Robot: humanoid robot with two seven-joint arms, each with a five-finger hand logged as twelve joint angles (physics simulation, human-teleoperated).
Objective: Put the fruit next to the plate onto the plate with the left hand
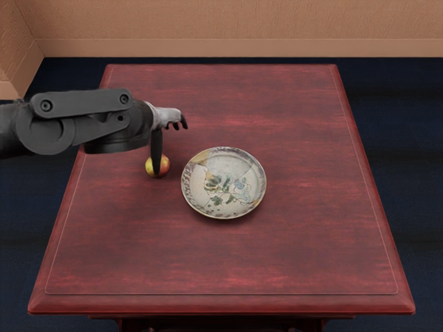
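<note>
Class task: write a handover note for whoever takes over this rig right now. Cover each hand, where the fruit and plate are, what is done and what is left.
Left hand: open, holding nothing, poised just above the fruit with one dark digit pointing down at it.
Right hand: out of view.
Small round red-and-yellow fruit: on the dark red wooden table, just left of the plate.
Round patterned ceramic plate: mid-table, nothing on it.
Done: the reach to the fruit.
Left: grasp, lift, carry right, set it on the plate.
</note>
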